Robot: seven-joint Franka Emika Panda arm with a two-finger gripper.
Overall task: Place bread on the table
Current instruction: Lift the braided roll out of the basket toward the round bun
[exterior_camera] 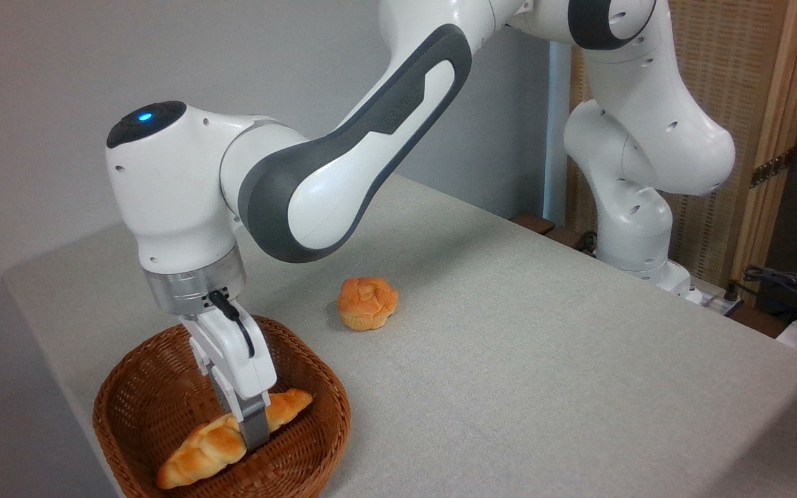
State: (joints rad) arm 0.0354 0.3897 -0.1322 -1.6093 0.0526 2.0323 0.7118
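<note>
The hand [252, 432] reaches down into the brown wicker basket [315, 449] at the near left corner of the desk [544, 360]. Its fingers straddle the middle of the bread [208, 449], and the one finger that shows lies against the loaf; whether they are clamped on it cannot be told. The bread lies slantwise on the basket floor, one end up to the right of the hand, the other down to its left. A small round bun [367, 303] sits on the desk beyond the hand, to its right, well apart from the basket.

soft, even light — glare on the arm [343, 173], faint shadows below; edges perhaps slightly soft.
</note>
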